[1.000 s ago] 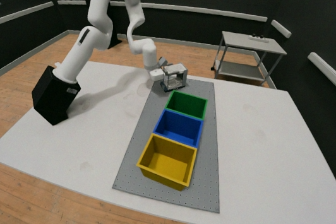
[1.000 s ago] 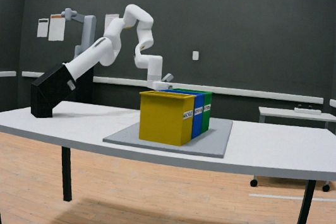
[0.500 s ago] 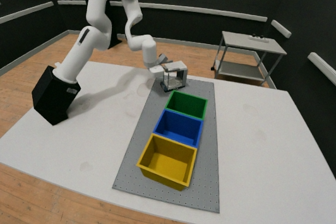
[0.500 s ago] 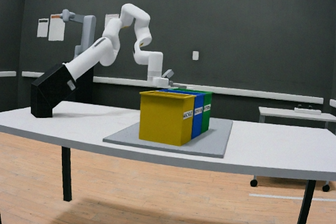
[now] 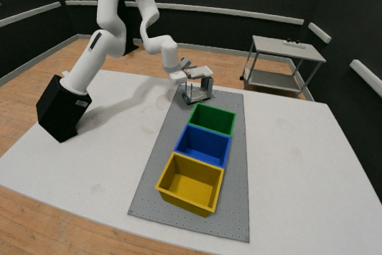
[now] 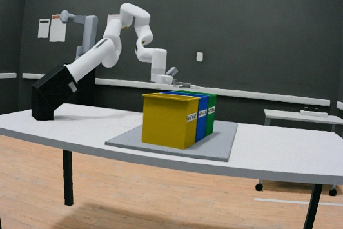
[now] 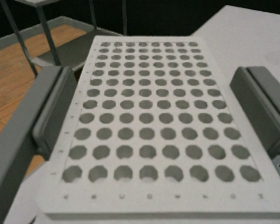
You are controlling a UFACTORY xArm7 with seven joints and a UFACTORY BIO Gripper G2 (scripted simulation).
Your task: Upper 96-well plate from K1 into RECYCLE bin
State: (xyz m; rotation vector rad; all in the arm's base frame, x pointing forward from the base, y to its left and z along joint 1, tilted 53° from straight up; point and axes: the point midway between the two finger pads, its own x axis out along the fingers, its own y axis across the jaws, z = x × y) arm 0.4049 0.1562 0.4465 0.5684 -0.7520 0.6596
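Observation:
My gripper (image 5: pixel 196 72) (image 6: pixel 186 85) (image 7: pixel 152 112) is shut on the upper 96-well plate, gripping its long sides. The white plate (image 5: pixel 204 71) (image 6: pixel 195 86) (image 7: pixel 150 197) is raised above the stack rack K1 and looks about level. Rack K1 (image 5: pixel 209 87) stands at the mat's far end, with the lower plate (image 5: pixel 199 94) low inside; bins hide both in the exterior view. The yellow RECYCLE bin (image 5: pixel 197 169) (image 6: pixel 167 122) stands upright, nearest the top camera, and looks empty there.
A blue bin (image 5: pixel 208 141) (image 6: pixel 201 129) and a green bin (image 5: pixel 215 118) (image 6: pixel 211 124) stand upright in a row between the yellow bin and the rack. All stand on the grey mat (image 5: pixel 237 201) (image 6: pixel 219 146). A trolley (image 5: pixel 276 44) stands beyond the table.

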